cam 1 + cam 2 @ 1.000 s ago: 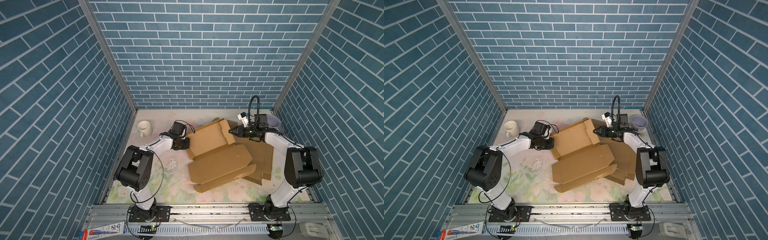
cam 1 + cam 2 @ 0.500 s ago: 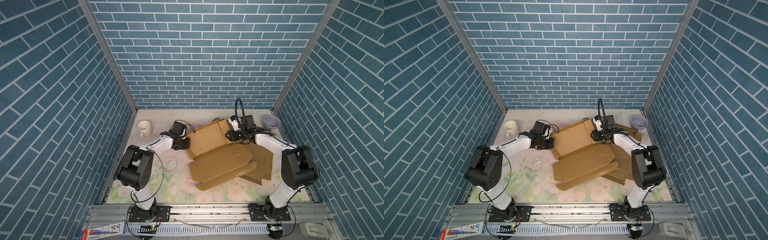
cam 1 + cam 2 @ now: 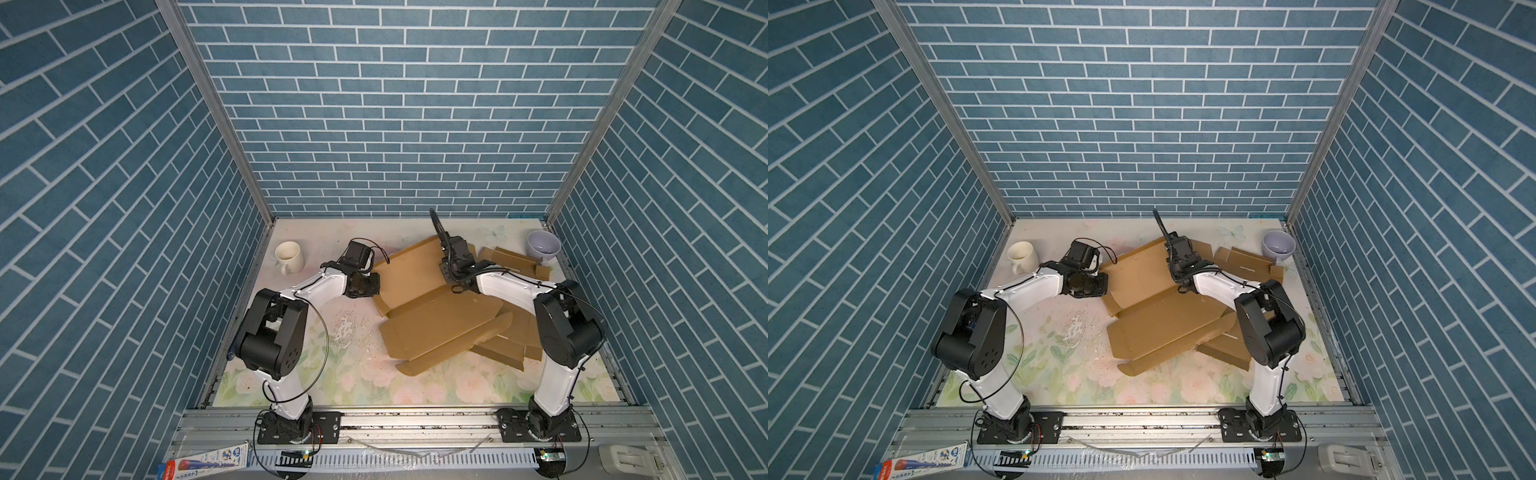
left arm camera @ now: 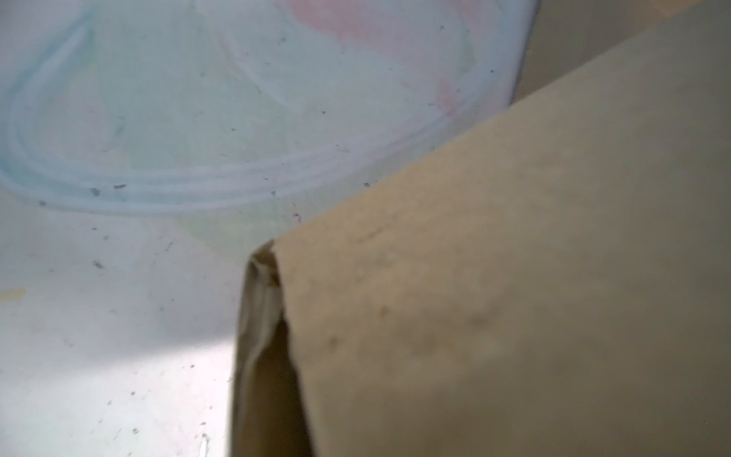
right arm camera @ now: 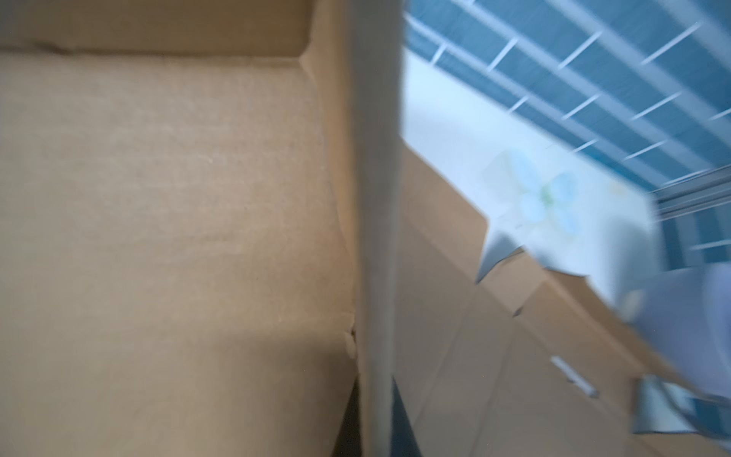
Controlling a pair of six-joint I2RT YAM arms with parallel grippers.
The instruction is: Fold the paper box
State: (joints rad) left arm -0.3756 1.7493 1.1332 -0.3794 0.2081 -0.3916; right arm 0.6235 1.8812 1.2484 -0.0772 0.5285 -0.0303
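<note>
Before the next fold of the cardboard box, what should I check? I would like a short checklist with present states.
1. Left claw shut on the brown cardboard box, at its left edge: ok.
2. Right claw shut on the box's right side: ok.
3. Box folded shut: not ok, it lies open.
4. White ceramic mug apart from the box: ok.
5. Lilac cup apart from the spare flat cardboard sheet: cannot tell.
</note>
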